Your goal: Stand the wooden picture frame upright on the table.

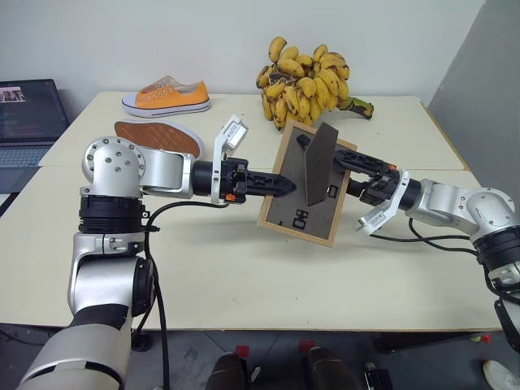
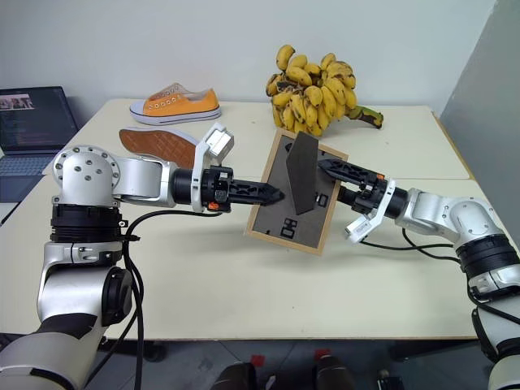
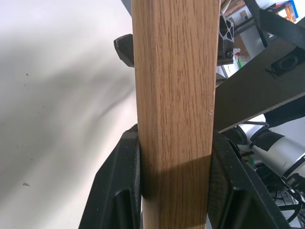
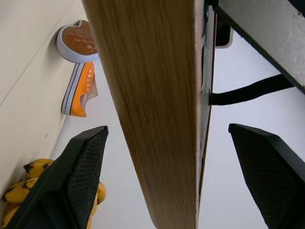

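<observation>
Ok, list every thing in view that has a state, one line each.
wooden picture frame: held tilted above the table, dark back facing the camera, stand folded out.
left gripper: shut on the frame's edge.
right gripper: open, fingers either side of the frame's edge, not touching.
orange shoe: upright.
second shoe: sole up.
laptop: open, screen on.

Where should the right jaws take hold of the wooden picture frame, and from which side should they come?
On the frame's free wooden edge, the side opposite the one the left gripper is clamping. The right gripper probably does best coming in from the robot's right, jaws straddling that edge's thickness. The frame is held tilted above the table with its stand swung out from the dark back, so grip clear of the stand.
</observation>
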You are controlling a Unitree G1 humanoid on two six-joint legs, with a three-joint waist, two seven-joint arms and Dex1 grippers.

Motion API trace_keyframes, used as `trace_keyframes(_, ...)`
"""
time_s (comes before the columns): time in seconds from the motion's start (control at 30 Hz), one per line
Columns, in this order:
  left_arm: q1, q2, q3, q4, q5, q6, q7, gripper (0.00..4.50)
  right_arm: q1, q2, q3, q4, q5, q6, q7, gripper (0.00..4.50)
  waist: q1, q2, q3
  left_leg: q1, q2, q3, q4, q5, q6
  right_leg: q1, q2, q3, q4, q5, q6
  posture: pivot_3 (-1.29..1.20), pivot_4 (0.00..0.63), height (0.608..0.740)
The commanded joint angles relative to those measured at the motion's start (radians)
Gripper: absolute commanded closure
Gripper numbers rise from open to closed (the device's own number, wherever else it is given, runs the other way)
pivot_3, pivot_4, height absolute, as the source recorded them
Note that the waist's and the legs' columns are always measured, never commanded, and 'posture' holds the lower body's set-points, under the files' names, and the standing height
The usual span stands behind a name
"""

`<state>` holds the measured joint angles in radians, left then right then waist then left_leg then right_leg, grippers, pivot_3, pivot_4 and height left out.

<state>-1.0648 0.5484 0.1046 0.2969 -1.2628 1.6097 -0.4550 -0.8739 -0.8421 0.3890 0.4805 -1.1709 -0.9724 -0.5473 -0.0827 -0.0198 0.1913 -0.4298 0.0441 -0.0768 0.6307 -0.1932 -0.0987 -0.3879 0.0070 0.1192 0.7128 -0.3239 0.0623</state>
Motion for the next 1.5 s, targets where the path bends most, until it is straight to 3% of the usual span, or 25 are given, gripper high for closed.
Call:
trace_keyframes(0.03, -0.017, 0.014, 0.022, -0.025, -0.048, 0.005, 0.005, 3.21, -0.041, -0.026, 0.005, 0.019, -0.011, 0.002, -0.057, 0.23, 0.000, 0.000, 0.000, 0.000, 0.000, 0.000, 0.000, 0.000, 0.000, 0.000, 0.000, 0.000, 0.000, 0.000, 0.000, 0.00, 0.150, 0.740)
trace_keyframes(0.2, -0.018, 0.011, 0.028, -0.021, -0.049, 0.005, 0.016, 3.21, -0.044, -0.032, 0.020, 0.020, -0.015, 0.004, -0.079, 0.23, 0.000, 0.000, 0.000, 0.000, 0.000, 0.000, 0.000, 0.000, 0.000, 0.000, 0.000, 0.000, 0.000, 0.000, 0.000, 0.00, 0.150, 0.740)
trace_keyframes(0.33, -0.024, 0.009, 0.031, -0.018, -0.047, 0.005, 0.019, 3.21, -0.044, -0.029, 0.025, 0.016, -0.013, 0.005, -0.081, 0.90, 0.000, 0.000, 0.000, 0.000, 0.000, 0.000, 0.000, 0.000, 0.000, 0.000, 0.000, 0.000, 0.000, 0.000, 0.000, 0.00, 0.150, 0.740)
trace_keyframes(0.5, -0.028, 0.004, 0.033, -0.014, -0.045, 0.005, 0.020, 3.21, -0.040, -0.027, 0.026, 0.009, -0.011, 0.006, -0.080, 2.18, 0.000, 0.000, 0.000, 0.000, 0.000, 0.000, 0.000, 0.000, 0.000, 0.000, 0.000, 0.000, 0.000, 0.000, 0.000, 0.00, 0.150, 0.740)
trace_keyframes(0.63, -0.031, 0.003, 0.032, -0.010, -0.046, 0.005, 0.021, 3.21, -0.038, -0.028, 0.028, 0.008, -0.014, 0.009, -0.085, 2.92, 0.000, 0.000, 0.000, 0.000, 0.000, 0.000, 0.000, 0.000, 0.000, 0.000, 0.000, 0.000, 0.000, 0.000, 0.000, 0.00, 0.150, 0.740)
trace_keyframes(1.17, -0.039, -0.020, 0.064, -0.001, -0.012, 0.005, 0.040, 3.21, -0.034, -0.031, 0.034, -0.008, -0.020, 0.040, -0.104, 3.06, 0.000, 0.000, 0.000, 0.000, 0.000, 0.000, 0.000, 0.000, 0.000, 0.000, 0.000, 0.000, 0.000, 0.000, 0.000, 0.00, 0.150, 0.740)
trace_keyframes(1.23, -0.040, -0.027, 0.078, 0.002, -0.005, 0.005, 0.042, 2.53, -0.033, -0.029, 0.035, -0.009, -0.018, 0.042, -0.104, 3.06, 0.000, 0.000, 0.000, 0.000, 0.000, 0.000, 0.000, 0.000, 0.000, 0.000, 0.000, 0.000, 0.000, 0.000, 0.000, 0.00, 0.150, 0.740)
trace_keyframes(1.37, -0.026, -0.017, 0.070, -0.060, 0.039, -0.026, 0.017, 1.71, -0.035, -0.024, 0.039, -0.009, -0.015, 0.044, -0.099, 3.06, 0.000, 0.000, 0.000, 0.000, 0.000, 0.000, 0.000, 0.000, 0.000, 0.000, 0.000, 0.000, 0.000, 0.000, 0.000, 0.00, 0.150, 0.740)
trace_keyframes(1.43, -0.012, -0.009, 0.066, -0.098, 0.071, -0.070, -0.002, 1.34, -0.040, -0.023, 0.045, -0.005, -0.012, 0.041, -0.099, 3.06, 0.000, 0.000, 0.000, 0.000, 0.000, 0.000, 0.000, 0.000, 0.000, 0.000, 0.000, 0.000, 0.000, 0.000, 0.000, 0.00, 0.150, 0.740)
trace_keyframes(1.5, 0.011, 0.006, 0.066, -0.151, 0.111, -0.142, -0.037, 1.34, -0.047, -0.023, 0.050, 0.003, -0.007, 0.034, -0.101, 3.06, 0.000, 0.000, 0.000, 0.000, 0.000, 0.000, 0.000, 0.000, 0.000, 0.000, 0.000, 0.000, 0.000, 0.000, 0.000, 0.00, 0.150, 0.740)
